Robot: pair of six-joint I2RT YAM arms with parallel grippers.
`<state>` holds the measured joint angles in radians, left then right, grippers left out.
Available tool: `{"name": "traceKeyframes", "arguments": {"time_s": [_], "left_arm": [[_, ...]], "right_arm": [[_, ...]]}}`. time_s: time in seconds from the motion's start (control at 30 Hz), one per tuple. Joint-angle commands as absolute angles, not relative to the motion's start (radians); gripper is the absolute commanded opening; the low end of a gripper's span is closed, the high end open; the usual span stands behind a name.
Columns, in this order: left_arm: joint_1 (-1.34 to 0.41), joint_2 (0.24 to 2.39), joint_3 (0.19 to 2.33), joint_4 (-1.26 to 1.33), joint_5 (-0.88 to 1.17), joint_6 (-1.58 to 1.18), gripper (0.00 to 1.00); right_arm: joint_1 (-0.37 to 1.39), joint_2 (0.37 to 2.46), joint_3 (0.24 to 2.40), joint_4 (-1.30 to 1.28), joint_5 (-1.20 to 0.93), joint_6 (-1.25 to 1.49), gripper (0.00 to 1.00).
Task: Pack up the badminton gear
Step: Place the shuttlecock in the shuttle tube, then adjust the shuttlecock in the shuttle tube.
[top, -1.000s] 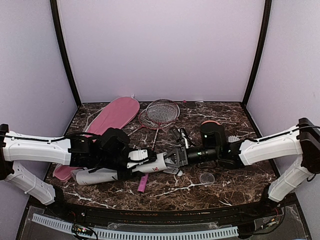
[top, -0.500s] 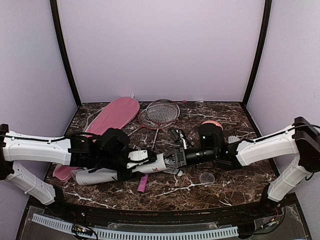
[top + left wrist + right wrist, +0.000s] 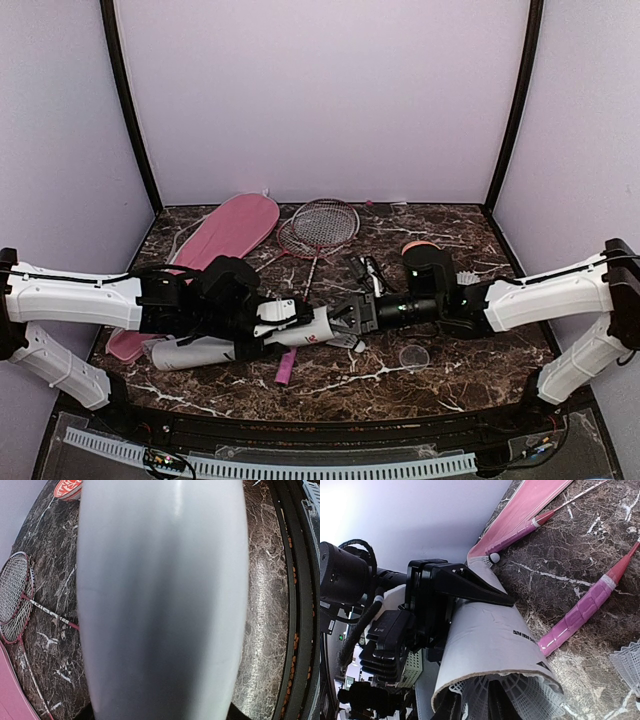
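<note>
White tube wall fills your left wrist view. Your left gripper [image 3: 272,320] is clamped around the tube [image 3: 485,640], one black finger [image 3: 470,587] lying across its upper side. The tube lies almost level, low over the table, with its open mouth turned toward your right arm.

Your right gripper [image 3: 348,314] sits right at that mouth. Its dark fingers are cut off at the bottom edge of the right wrist view, so you cannot tell whether they grip or have let go. Between them, the feather skirt of a shuttlecock [image 3: 510,700] is inside the rim of the tube.

A second shuttlecock [image 3: 627,665] lies on the marble table [image 3: 450,390] just beside the mouth. One pink racket handle [image 3: 580,615] runs under the tube. The other handle [image 3: 520,532] lies along the edge of the pink bag [image 3: 225,235], which stretches toward the back left corner. The two red racket heads [image 3: 325,222] overlap beside the bag's far end. A red cap [image 3: 420,248] lies behind your right wrist, and a clear round lid [image 3: 413,356] lies in front of it.
</note>
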<state>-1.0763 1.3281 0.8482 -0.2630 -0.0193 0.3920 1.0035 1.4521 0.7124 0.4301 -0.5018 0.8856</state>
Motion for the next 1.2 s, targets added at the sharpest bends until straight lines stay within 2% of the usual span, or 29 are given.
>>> {"name": "traceKeyframes", "arguments": {"time_s": [0.0,0.17,0.4,0.63,1.17], "left_arm": [[-1.078,1.319,0.862,-0.234,-0.011,0.377,0.56],[-1.078,1.321,0.862,-0.236,-0.011,0.377,0.56],[-1.078,1.321,0.862,-0.236,-0.011,0.376,0.56],[-1.080,1.321,0.862,-0.235,-0.012,0.377,0.56],[-1.081,1.328,0.862,-0.236,-0.017,0.377,0.56]], "right_arm": [[1.017,1.411,0.698,0.416,-0.492,0.863,0.18],[1.017,1.388,0.692,0.386,-0.478,0.856,0.22],[1.007,1.356,0.675,0.371,-0.468,0.853,0.33],[0.983,1.294,0.629,0.360,-0.449,0.861,0.36],[0.978,1.328,0.635,0.443,-0.532,0.874,0.28]]}}
